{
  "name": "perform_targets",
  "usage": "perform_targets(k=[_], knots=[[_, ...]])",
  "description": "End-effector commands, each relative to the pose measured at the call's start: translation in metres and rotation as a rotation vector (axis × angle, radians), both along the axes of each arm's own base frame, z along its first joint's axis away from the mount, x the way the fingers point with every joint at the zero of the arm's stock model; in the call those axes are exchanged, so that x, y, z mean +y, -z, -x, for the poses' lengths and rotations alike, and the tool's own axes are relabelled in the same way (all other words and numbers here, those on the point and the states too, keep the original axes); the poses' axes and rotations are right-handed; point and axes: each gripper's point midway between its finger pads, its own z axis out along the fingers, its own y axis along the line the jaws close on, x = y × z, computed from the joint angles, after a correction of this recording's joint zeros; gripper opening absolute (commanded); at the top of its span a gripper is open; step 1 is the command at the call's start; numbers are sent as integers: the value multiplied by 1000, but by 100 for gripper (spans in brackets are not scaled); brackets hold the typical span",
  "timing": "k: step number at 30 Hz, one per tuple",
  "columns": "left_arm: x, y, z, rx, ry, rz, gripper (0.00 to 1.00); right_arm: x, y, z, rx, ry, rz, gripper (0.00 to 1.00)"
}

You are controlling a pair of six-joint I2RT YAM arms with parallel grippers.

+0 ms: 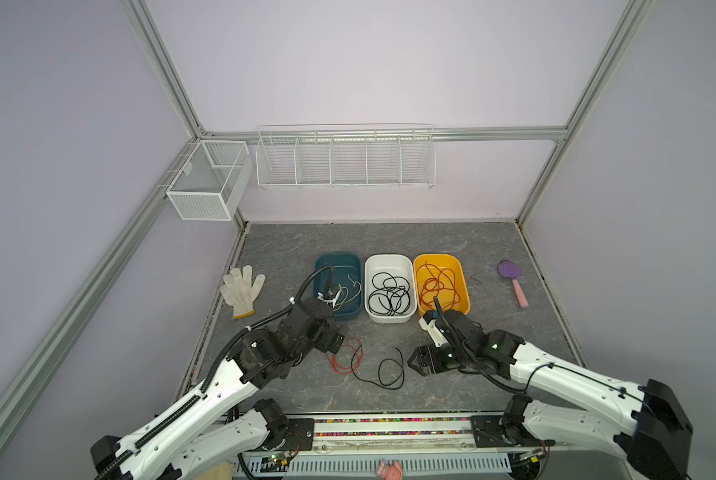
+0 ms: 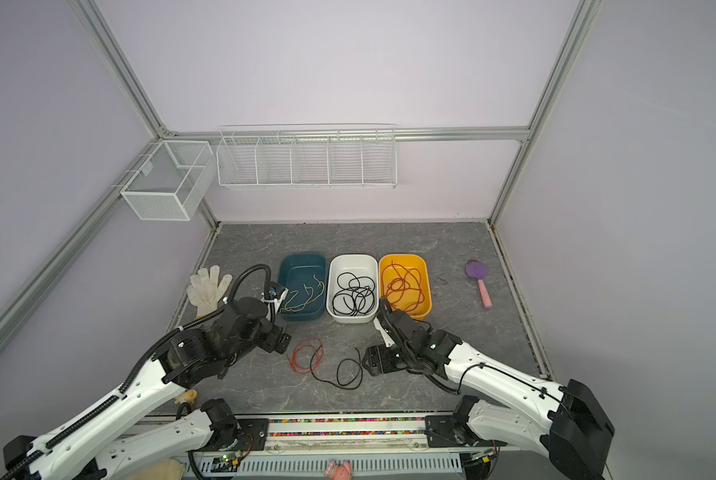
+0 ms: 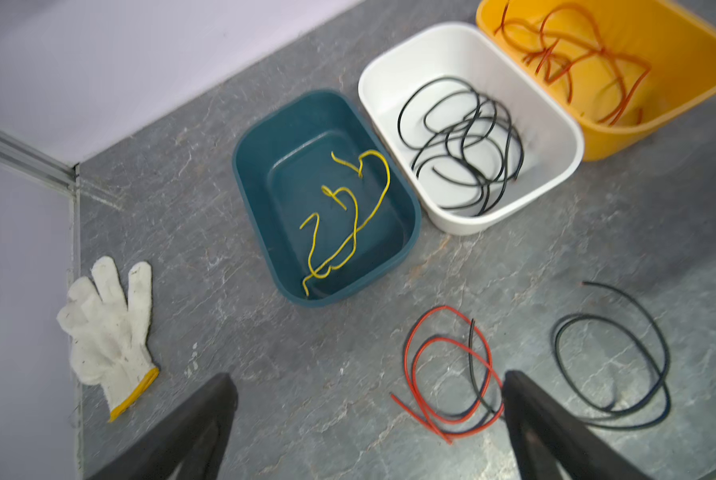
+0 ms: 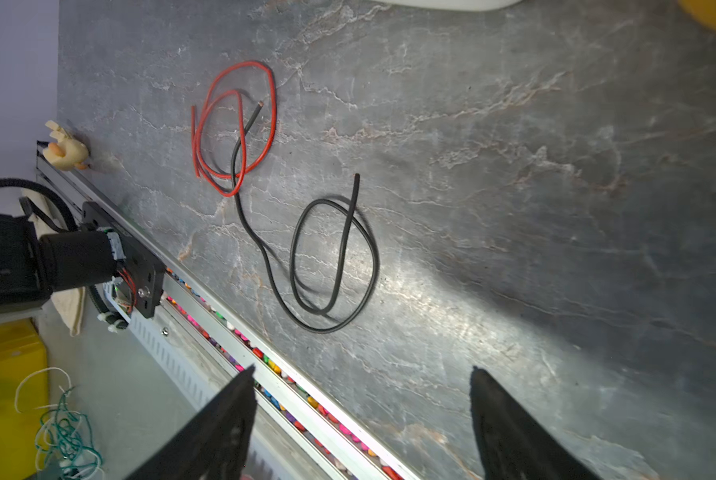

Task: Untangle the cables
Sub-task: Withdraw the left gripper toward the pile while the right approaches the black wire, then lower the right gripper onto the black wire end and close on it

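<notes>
Nearest to us, we are finding the left hand (image 3: 366, 376) with its fingers spread wide and nothing lying between them, sitting near the red cable (image 4: 273, 109). The right hand (image 4: 362, 370) is likewise standing spread and pinching nothing, near the black cable (image 4: 376, 264).

Both loose cables are lying on the grey worktop (image 4: 514, 166) between the hands. The red one is curling in a double loop, and one end of the black one is crossing over that loop.

Behind them we are counting three tubs in a row, touching or nearly so:
- The blue tub (image 3: 289, 178) is holding yellow cables (image 3: 388, 176).
- The white tub (image 3: 389, 62) is holding black cables (image 3: 478, 124).
- The yellow tub (image 3: 680, 62) is holding red cables (image 3: 588, 54).

A glove (image 3: 107, 332) is lying left of the tubs and a purple spoon (image 1: 510, 272) right of them. Farthest, a wire rack (image 1: 345, 160) and a mesh basket (image 1: 208, 183) are hanging on the wall.
</notes>
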Motion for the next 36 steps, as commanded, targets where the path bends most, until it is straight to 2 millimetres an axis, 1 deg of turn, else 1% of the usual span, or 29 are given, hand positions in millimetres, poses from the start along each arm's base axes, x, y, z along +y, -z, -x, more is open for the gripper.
perform_targets(k=[1, 3, 6, 9, 13, 15, 16, 19, 25, 28, 31, 33, 36], knots=[[-5, 1, -2, -67, 3, 88, 99, 16, -6, -6, -24, -27, -25, 72], [-6, -2, 3, -84, 27, 139, 99, 21, 0, -7, -10, -37, -18, 65], [-2, -7, 5, -101, 14, 164, 99, 30, 8, -7, 7, -53, -8, 57], [-2, 3, 5, -90, 15, 145, 99, 37, 14, -7, 12, -65, 5, 52], [-9, 17, 5, -30, 34, 107, 99, 44, 21, -9, 18, -73, 28, 43], [-10, 20, 5, -18, 35, 100, 99, 46, 24, -10, 21, -76, 33, 42], [-13, 26, 3, 1, 37, 80, 99, 49, 25, -9, 24, -81, 28, 41], [-14, 28, 4, 4, 45, 84, 99, 54, 28, -7, 34, -99, 25, 41], [-20, 33, 6, 23, 69, 92, 99, 55, 42, -3, 68, -113, 71, 32], [-20, 34, 6, 28, 69, 87, 99, 55, 44, -3, 66, -116, 78, 27], [-21, 36, 6, 32, 75, 89, 99, 54, 45, -3, 59, -113, 88, 20], [-23, 38, 7, 39, 81, 91, 100, 51, 45, -4, 53, -106, 101, 13], [-24, 40, 8, 48, 87, 89, 100, 48, 45, -4, 47, -99, 117, 8]])
